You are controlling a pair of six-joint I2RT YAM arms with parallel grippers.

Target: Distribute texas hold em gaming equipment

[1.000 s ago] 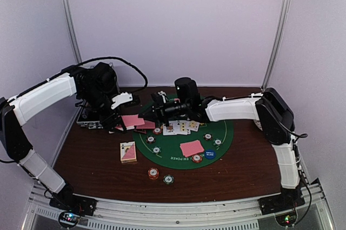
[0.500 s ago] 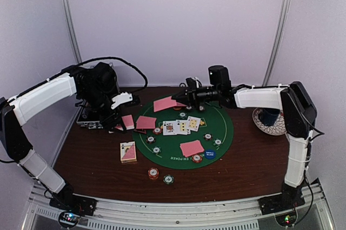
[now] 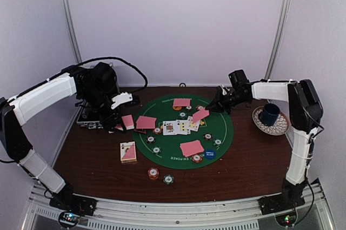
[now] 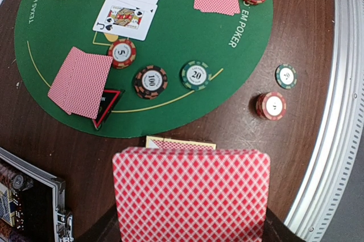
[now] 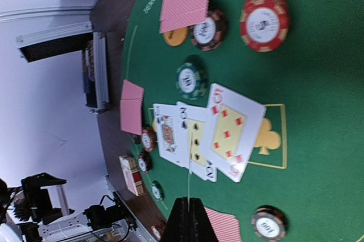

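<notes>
Laying down the single pink-backed playing card, pinched by one edge in the closed right pincer and tilted just ahead of its fingertips, should go best by lowering it flat onto the bare round green felt mat directly beneath, short of the face-up white cards ahead. The left pincer, well apart beyond them, is clamped on the pink-backed deck; hold it level.

White-shelled left arm, right arm — black joints, looping black cable
</notes>
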